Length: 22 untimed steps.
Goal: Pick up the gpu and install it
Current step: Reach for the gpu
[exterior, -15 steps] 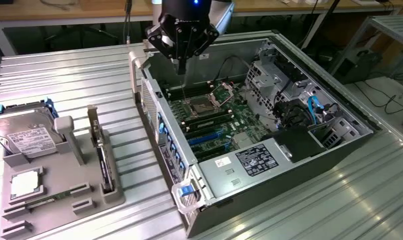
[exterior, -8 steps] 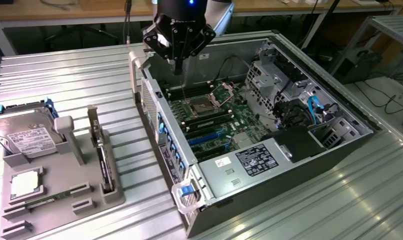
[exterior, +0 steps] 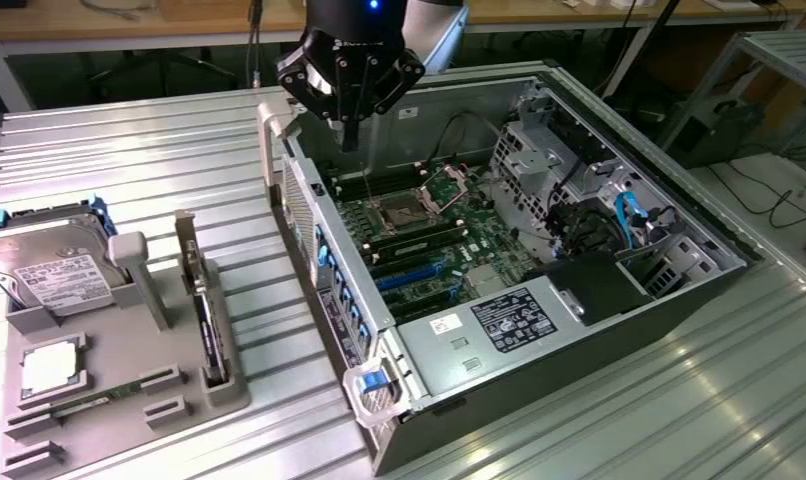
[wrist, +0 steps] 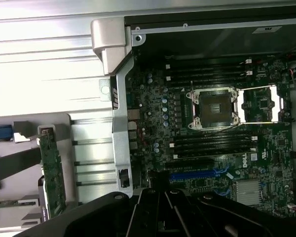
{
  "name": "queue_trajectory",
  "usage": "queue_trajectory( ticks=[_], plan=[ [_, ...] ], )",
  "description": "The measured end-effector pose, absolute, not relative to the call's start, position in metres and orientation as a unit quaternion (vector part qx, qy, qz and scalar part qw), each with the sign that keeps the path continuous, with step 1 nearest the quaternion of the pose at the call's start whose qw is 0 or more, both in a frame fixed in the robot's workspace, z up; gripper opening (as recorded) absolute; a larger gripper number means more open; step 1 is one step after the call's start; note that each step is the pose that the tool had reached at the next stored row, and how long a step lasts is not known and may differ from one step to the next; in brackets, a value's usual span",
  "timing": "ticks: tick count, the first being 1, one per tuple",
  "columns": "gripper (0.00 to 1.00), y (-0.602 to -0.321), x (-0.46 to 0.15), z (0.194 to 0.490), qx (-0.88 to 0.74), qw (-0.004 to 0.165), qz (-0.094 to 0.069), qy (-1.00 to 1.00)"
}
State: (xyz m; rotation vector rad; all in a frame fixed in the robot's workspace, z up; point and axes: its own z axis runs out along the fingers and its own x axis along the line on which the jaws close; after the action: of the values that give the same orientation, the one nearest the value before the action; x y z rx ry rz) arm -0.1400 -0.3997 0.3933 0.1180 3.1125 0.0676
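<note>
1. The gripper [exterior: 350,138] hangs at 12 o'clock in the exterior view, over the far end of the open computer case [exterior: 577,395]. Its fingers are pressed together and hold nothing.
2. Its tip points down above the motherboard [exterior: 430,240], near the empty processor socket [wrist: 212,107] and the rows of memory slots. It does not touch the board.
3. The gpu [exterior: 206,322] stands on edge in a slot of the grey holder [exterior: 136,300], at about 8 o'clock from the gripper and well apart from it. Its silver bracket end points toward 12 o'clock.
4. In the wrist view the gpu's green circuit face shows just outside the case's grey end wall.
5. The holder also carries a hard drive [exterior: 56,272] at 9 o'clock of the gpu and a narrow memory stick [exterior: 90,403] at 7 o'clock.
6. Holder and case lie side by side on the ribbed metal desk [exterior: 150,150], with the case at 3 o'clock of the holder.
</note>
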Motion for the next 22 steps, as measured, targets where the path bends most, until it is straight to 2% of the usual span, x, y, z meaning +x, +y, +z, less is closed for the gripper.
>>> queue_trajectory(
  ticks=[22],
  plan=[
    [0.11, -0.401, -0.154, 0.393, 0.038, 0.013, 0.022, 0.999]
  ],
)
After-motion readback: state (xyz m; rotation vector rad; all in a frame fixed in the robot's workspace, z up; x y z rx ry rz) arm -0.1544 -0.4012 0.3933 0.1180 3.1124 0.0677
